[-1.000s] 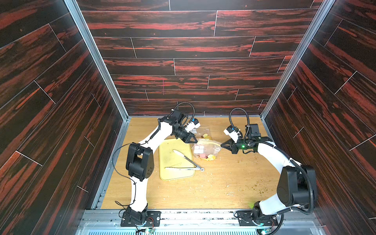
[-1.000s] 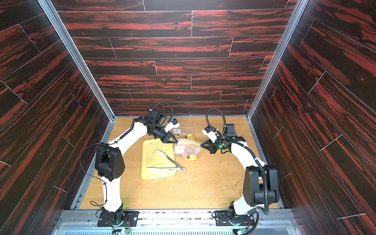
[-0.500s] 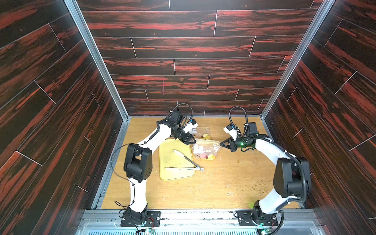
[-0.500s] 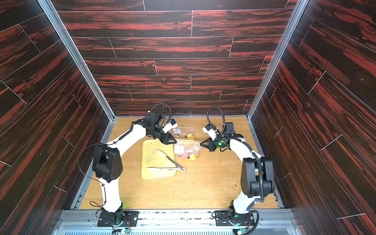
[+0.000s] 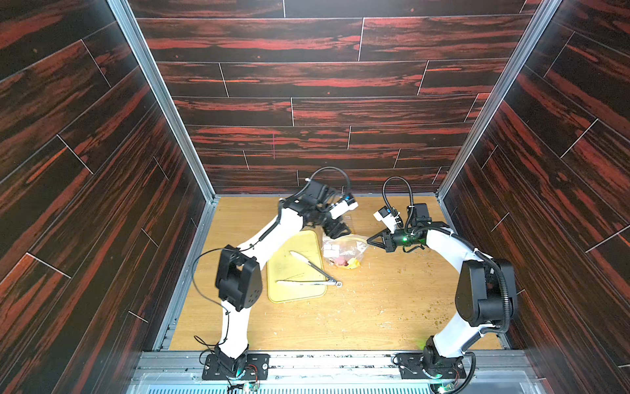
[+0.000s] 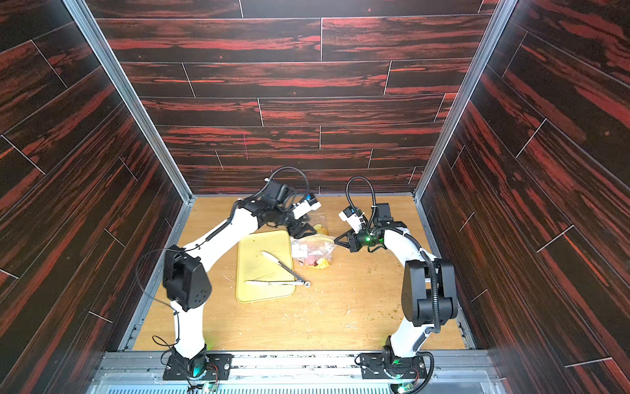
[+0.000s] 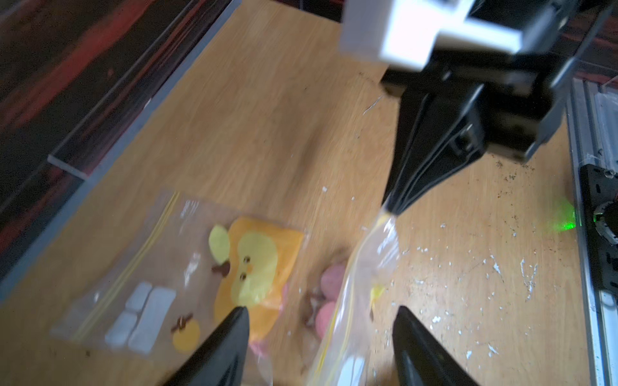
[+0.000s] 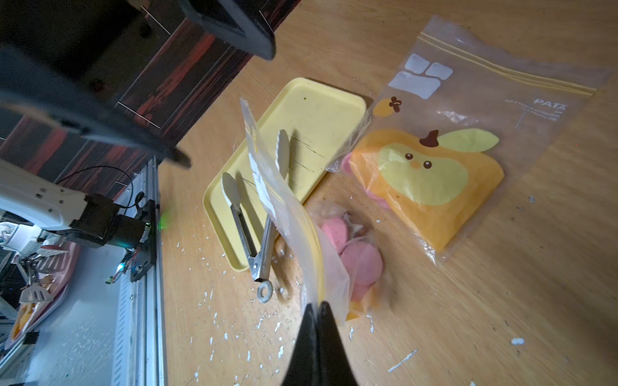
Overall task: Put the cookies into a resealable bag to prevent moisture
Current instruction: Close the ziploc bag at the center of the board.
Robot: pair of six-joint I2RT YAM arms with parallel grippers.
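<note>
A clear resealable bag (image 8: 294, 214) holds several pink cookies (image 8: 363, 260), which also show through the plastic in the left wrist view (image 7: 331, 282). My right gripper (image 8: 316, 305) is shut on the bag's yellow-striped rim and holds that end up off the table. In both top views the bag (image 5: 344, 250) (image 6: 312, 250) hangs between the two arms. My left gripper (image 7: 320, 312) is open. Its fingers stand on either side of the bag's other end without touching it. From above it (image 5: 335, 230) hovers at the bag's far left corner.
A yellow tray (image 5: 293, 269) (image 8: 321, 113) lies left of the bag with metal tongs (image 5: 313, 273) (image 8: 254, 234) across it. A second bag with an orange and yellow print (image 8: 434, 150) (image 7: 140, 254) lies flat behind. Crumbs dot the wooden table (image 5: 375, 307).
My left gripper has opened and let go of the bag's rim, which now sags between its fingers. The right gripper keeps its grip and has barely moved.
</note>
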